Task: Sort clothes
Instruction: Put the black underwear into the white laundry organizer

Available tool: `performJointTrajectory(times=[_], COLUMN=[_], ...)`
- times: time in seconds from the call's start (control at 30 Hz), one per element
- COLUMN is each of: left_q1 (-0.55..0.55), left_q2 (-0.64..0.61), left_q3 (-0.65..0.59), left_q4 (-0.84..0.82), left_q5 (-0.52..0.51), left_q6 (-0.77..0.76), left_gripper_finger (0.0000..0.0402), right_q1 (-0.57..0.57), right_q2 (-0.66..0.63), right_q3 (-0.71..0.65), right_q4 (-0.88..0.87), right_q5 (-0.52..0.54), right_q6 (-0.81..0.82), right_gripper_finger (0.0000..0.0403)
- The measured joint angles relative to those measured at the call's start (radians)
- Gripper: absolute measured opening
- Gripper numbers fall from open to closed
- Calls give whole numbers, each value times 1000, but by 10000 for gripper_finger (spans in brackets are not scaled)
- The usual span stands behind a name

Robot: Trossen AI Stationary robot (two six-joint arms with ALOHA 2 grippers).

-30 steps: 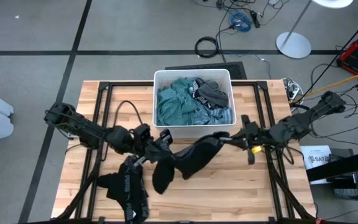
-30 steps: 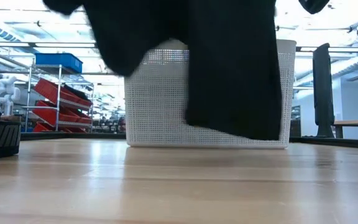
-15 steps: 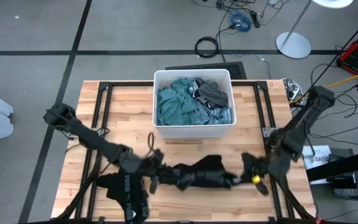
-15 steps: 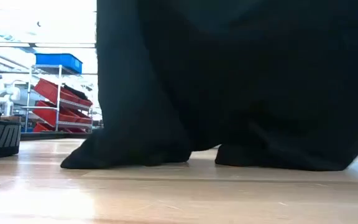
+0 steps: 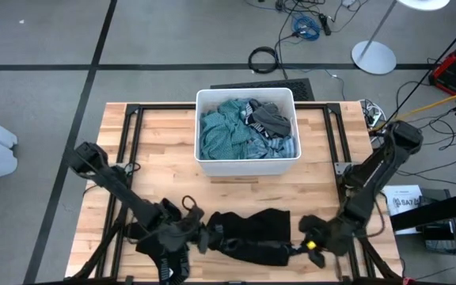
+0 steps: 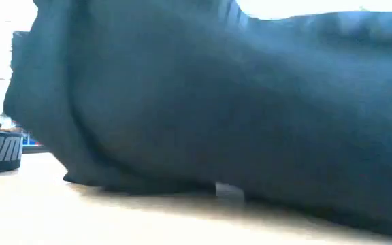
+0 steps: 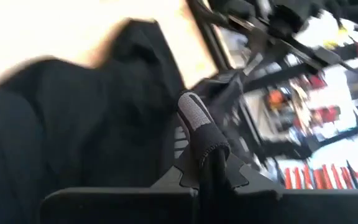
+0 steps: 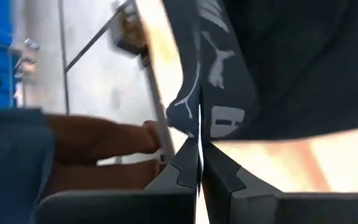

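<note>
Black fabric is the item in hand: a black garment (image 5: pixel 252 233) lies stretched across the near edge of the wooden table (image 5: pixel 323 150), held at both ends. The left gripper (image 5: pixel 204 237) is pressed together on its left end, and the right gripper (image 5: pixel 303 244) is pinched shut on its right end, a thin fold of cloth trapped between the fingers in the right wrist view. The garment sags onto the tabletop and fills the low view almost wholly.

A second black garment with white lettering (image 5: pixel 163 247) lies at the near left corner, just beside the left gripper, apparently already laid out.

The white bin (image 5: pixel 245 96) at the far side of the table holds a heap of clothes (image 5: pixel 240 134), teal-green and light blue among them, with a dark waistband on top.

Assessment: sorting is at an early stage. One piece appears placed, one is being laid down, and most of the load remains in the bin
</note>
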Motion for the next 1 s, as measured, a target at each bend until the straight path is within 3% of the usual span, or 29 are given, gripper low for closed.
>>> performJointTrajectory(times=[0.17,0.3,0.43,0.6,0.8,1.0], left_q1=[59,94,114,135,155,214], left_q2=[35,35,35,35,35,2], left_q3=[0,0,0,0,0,-1], left_q4=[-12,-79,-128,-157,-188,-442], left_q5=[-14,-1,15,29,73,245], left_q6=[-10,-29,-29,-20,3,-37], left_gripper_finger=[11,11,11,23,114,222], right_q1=[-118,-195,-223,-230,-247,-254], right_q2=[-6,-6,-6,-6,-6,-5], right_q3=[0,0,0,0,0,0], right_q4=[-64,-183,-294,-298,-289,-316], right_q5=[-35,-115,-162,-164,-189,-162], right_q6=[-12,94,149,141,169,193], right_gripper_finger=[0,0,0,1,42,119])
